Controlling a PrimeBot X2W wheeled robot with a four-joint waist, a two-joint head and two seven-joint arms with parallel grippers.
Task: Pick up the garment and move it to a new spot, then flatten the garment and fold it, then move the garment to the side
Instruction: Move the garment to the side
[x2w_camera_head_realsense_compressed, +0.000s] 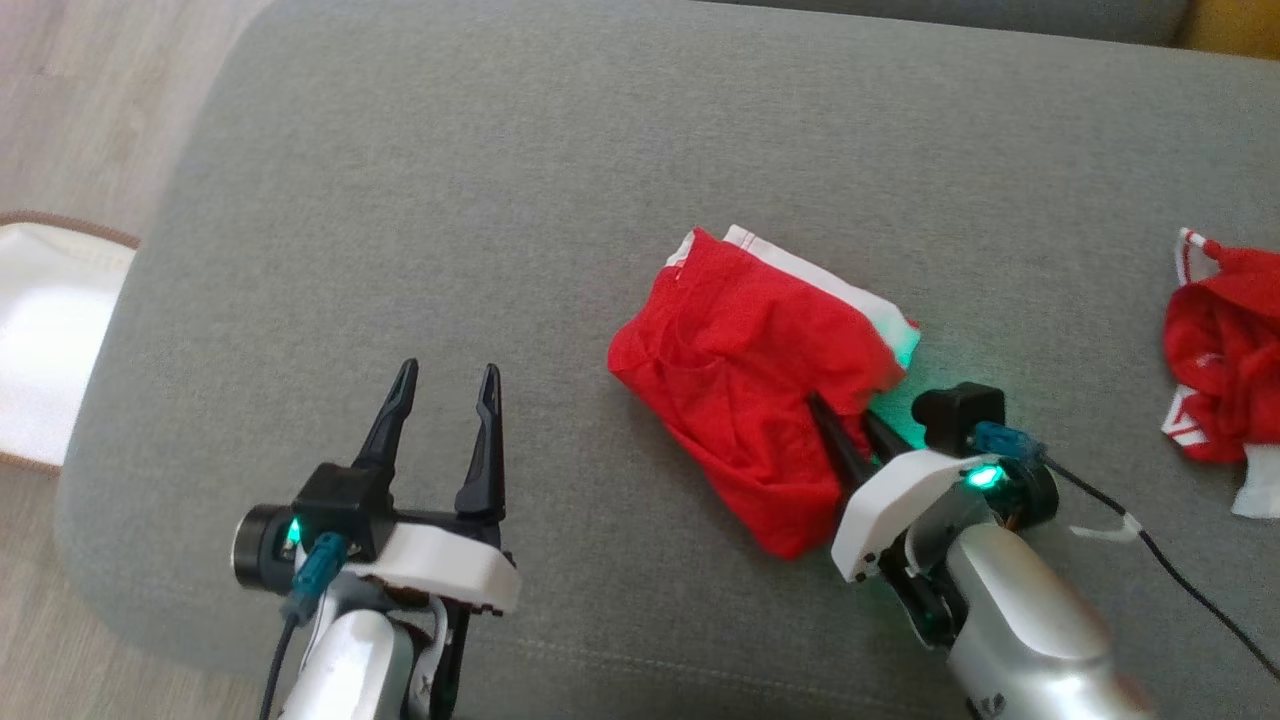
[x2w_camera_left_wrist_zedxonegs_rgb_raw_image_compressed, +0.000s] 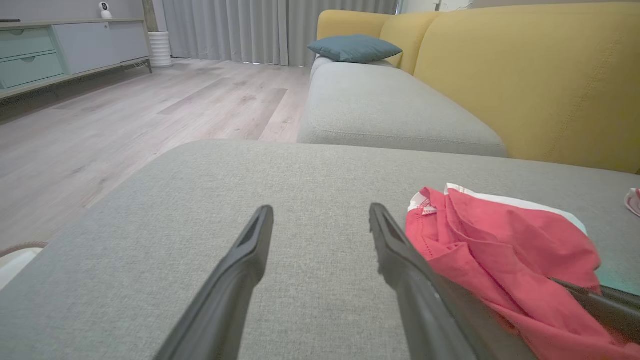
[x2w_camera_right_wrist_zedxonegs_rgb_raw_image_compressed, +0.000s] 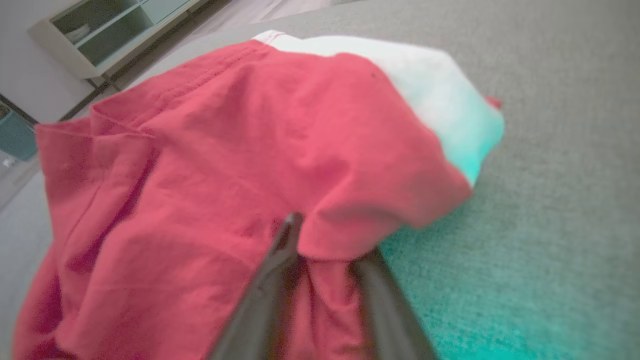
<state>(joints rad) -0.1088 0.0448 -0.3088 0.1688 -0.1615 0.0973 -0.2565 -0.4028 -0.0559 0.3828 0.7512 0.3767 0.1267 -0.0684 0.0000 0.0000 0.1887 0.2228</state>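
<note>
Soft even daylight, teal glow (close-up blurred)

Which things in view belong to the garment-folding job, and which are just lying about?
Job in hand:
red garment with a white band
right gripper, fingers at its near fold
left gripper, open, apart to its left
grey cushion under it

Lying about:
second red garment, at the far right
white item on the floor
blue pillow
yellow sofa back

A crumpled red cloth (x2w_camera_head_realsense_compressed: 1220, 370) lies at the right edge of the seat (x2w_camera_head_realsense_compressed: 500, 200); a blue pillow (x2w_camera_left_wrist_zedxonegs_rgb_raw_image_compressed: 354, 48) rests on the far cushion (x2w_camera_left_wrist_zedxonegs_rgb_raw_image_compressed: 390, 110)
</note>
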